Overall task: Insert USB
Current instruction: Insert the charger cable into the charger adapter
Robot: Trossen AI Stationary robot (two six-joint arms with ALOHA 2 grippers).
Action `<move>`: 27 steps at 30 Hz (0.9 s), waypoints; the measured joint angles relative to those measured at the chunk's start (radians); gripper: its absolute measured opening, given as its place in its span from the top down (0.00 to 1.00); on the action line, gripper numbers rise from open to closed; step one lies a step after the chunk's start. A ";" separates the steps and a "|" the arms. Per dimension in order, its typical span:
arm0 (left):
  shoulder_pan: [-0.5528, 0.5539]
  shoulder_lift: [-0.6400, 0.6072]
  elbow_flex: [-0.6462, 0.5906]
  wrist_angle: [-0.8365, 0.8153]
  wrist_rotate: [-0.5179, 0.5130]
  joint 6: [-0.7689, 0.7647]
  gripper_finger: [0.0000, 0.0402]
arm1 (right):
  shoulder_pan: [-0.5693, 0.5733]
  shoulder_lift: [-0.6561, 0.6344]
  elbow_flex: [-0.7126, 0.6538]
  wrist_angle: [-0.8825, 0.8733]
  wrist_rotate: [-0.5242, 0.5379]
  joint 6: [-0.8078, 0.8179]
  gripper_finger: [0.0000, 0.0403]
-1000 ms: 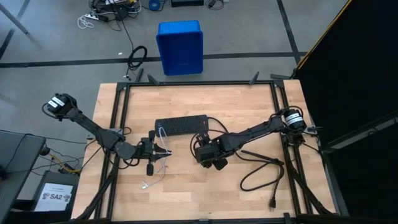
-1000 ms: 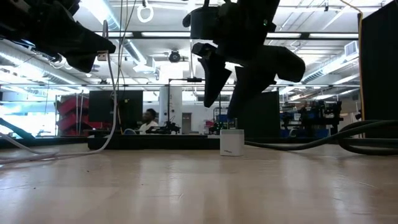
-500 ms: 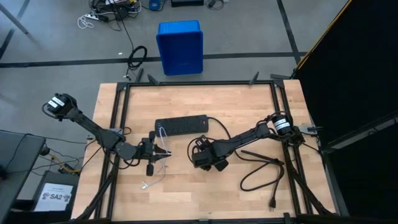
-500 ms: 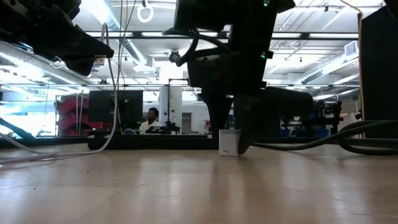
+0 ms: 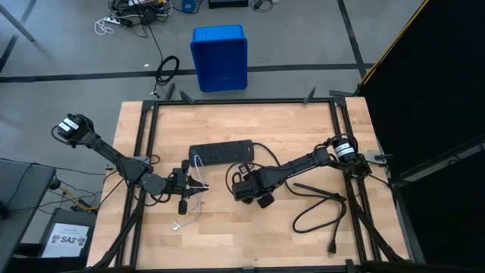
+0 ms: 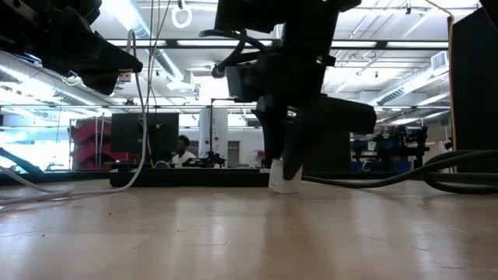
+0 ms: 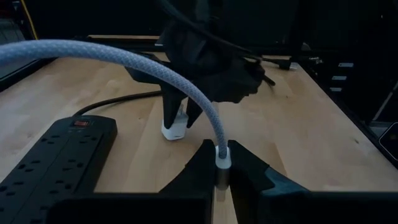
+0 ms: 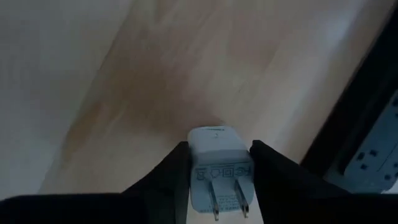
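Observation:
The USB (image 7: pixel 124 59) is a thin whitish-grey braided cable. My left gripper (image 7: pixel 222 163) is shut on its plug end and sits left of centre in the high view (image 5: pixel 200 186). The cable arches up from the plug, and its slack (image 5: pixel 182 221) lies on the table. A small white cube adapter (image 7: pixel 175 126) stands right of it, beside the black power strip (image 5: pixel 220 154). My right gripper (image 8: pixel 219 158) is part open on this adapter, coming down at the table's middle (image 5: pixel 242 180). My left gripper pinches the USB's white plug end (image 7: pixel 222 155) between its two fingers, roughly level and pointing toward the table's right. The plug is lifted clear, and the cable curves up and away from it. My right gripper pinches the cube adapter by two opposite sides (image 8: pixel 198 163) from above, pointing down. The adapter's prongs (image 8: pixel 227 200) point back toward the wrist. In the low view the adapter (image 6: pixel 283 179) leans a little at table height.
The black power strip (image 7: pixel 56 162) lies just beyond the two grippers, toward the far edge. A thick black power cord (image 5: pixel 318 206) loops over the table's right half. A black frame (image 5: pixel 144 144) borders the table. Bare wood lies toward the near edge.
My right gripper came down over the cube adapter. Its fingers, open a second ago, have narrowed onto the adapter's sides. The adapter has shifted slightly left and tipped a little. My left gripper kept still.

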 joint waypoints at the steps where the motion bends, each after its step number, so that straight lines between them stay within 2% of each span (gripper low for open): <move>1: 0.000 0.000 0.000 0.000 0.000 0.000 0.98 | -0.002 0.000 0.000 0.007 -0.003 0.022 0.74; 5: 0.000 0.000 0.000 0.000 0.000 0.000 0.98 | -0.004 0.001 -0.002 0.135 -0.047 0.141 0.74; 8: 0.000 0.000 0.000 0.000 0.000 0.000 0.98 | -0.003 0.002 -0.031 0.355 -0.156 0.205 0.74; 10: 0.000 0.000 0.000 0.000 0.011 -0.004 0.98 | -0.001 0.003 -0.073 0.516 -0.167 0.224 0.75; 12: 0.000 0.000 0.000 0.000 0.021 -0.011 0.98 | -0.001 0.002 -0.100 0.621 -0.171 0.238 0.87; 14: -0.002 0.000 0.000 0.000 0.028 -0.019 0.98 | -0.001 0.006 -0.132 0.713 -0.173 0.249 0.95; 16: -0.002 0.000 0.000 -0.002 0.031 -0.020 0.98 | -0.002 0.006 -0.147 0.787 -0.190 0.255 0.98; 27: -0.002 0.000 0.000 0.000 0.030 -0.001 0.98 | -0.012 -0.010 -0.149 0.727 -0.202 0.256 0.83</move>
